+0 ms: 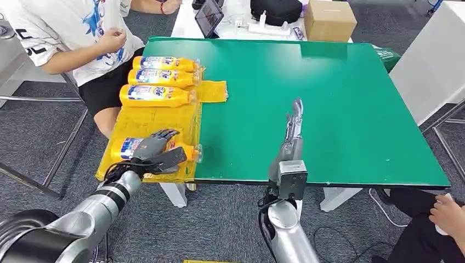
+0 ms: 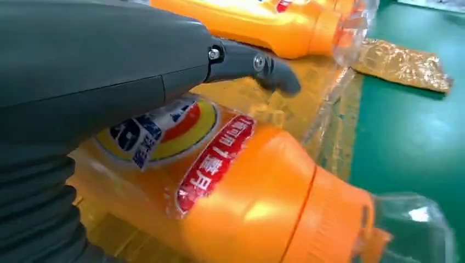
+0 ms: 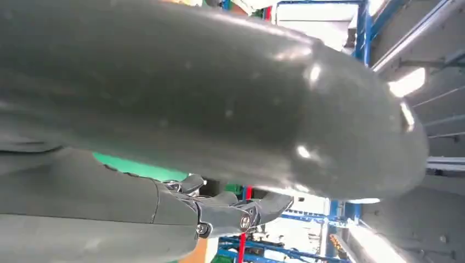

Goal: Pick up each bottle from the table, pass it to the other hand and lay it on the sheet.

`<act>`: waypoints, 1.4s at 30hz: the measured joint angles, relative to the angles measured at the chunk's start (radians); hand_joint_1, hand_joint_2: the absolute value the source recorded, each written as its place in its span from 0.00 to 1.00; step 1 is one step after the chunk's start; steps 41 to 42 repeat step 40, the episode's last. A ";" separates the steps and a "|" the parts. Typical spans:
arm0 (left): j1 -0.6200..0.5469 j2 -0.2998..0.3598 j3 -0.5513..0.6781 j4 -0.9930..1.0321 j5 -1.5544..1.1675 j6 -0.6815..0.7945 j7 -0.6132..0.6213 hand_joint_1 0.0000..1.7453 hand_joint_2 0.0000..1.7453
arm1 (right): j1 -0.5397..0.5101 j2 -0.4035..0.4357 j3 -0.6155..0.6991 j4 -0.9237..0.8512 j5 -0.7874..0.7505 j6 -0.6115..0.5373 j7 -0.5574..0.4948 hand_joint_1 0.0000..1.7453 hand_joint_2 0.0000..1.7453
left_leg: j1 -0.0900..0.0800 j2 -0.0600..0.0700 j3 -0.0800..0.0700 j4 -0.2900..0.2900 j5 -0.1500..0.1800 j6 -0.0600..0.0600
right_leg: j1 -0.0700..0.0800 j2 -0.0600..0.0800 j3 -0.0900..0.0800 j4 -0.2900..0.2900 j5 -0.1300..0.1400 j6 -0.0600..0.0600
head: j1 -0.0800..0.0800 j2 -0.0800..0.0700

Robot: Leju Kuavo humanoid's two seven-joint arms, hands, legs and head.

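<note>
Head view first, and the wide green table mat [image 1: 329,109] takes most of the picture, its far right corner in plain view near a white panel. At nine o'clock on it lies the crinkled yellow plastic sheet [image 1: 159,118], hanging over the table's left edge. Three orange plastic bottles with blue-and-white labels [image 1: 159,80] lie side by side at the sheet's far end, caps toward three o'clock. Beside them, at ten o'clock, sits a person in a white printed shirt [image 1: 66,33], cropped at the shoulders.

Down at seven o'clock on the sheet lies a fourth orange bottle with a clear cap [image 1: 189,152], and the left hand [image 1: 156,148] is draped right over its middle, dark fingers extended across the label, thumb underneath toward the table edge — it is open over the bottle, which touches the sheet. Left wrist view shows that bottle [image 2: 257,203] close up, label partly hidden by the grey hand [image 2: 82,76].

Centre table, the right hand [image 1: 293,129] stands over the mat, fingers straight and together pointing to twelve o'clock, holding nothing. Right wrist view is mostly blurred grey thumb [image 3: 219,104].
</note>
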 measured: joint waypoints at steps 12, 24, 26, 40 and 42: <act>0.000 -0.007 0.066 -0.001 0.109 -0.134 -0.068 0.00 0.00 | -0.009 0.008 -0.015 0.031 -0.002 0.017 0.000 0.00 0.00 | 0.000 -0.001 0.004 0.000 0.000 0.000 | 0.000 0.000 0.004 0.000 0.000 0.000 | 0.000 0.000; 0.001 -0.014 0.114 -0.002 0.161 -0.180 -0.091 0.00 0.00 | -0.012 0.014 -0.025 0.043 -0.002 0.018 0.000 0.00 0.00 | 0.000 -0.001 0.005 0.000 0.000 0.000 | 0.000 0.000 0.005 0.000 0.000 0.000 | 0.000 0.000; 0.001 -0.017 0.138 -0.004 0.219 -0.236 -0.118 0.00 0.00 | -0.014 0.014 -0.026 0.048 -0.001 0.019 0.000 0.00 0.00 | 0.000 -0.001 0.005 0.000 0.000 0.000 | 0.000 0.000 0.005 0.000 0.000 0.000 | 0.000 0.000; 0.233 -0.098 0.258 -0.638 0.844 0.348 -0.346 0.00 1.00 | 0.010 0.033 -0.023 0.088 0.069 -0.037 0.005 0.00 0.00 | 0.000 0.000 -0.001 0.000 0.000 0.000 | 0.000 0.000 -0.002 0.000 0.001 -0.003 | 0.000 0.000; 0.233 -0.098 0.258 -0.638 0.844 0.348 -0.346 0.00 1.00 | 0.010 0.033 -0.023 0.088 0.069 -0.037 0.005 0.00 0.00 | 0.000 0.000 -0.001 0.000 0.000 0.000 | 0.000 0.000 -0.002 0.000 0.001 -0.003 | 0.000 0.000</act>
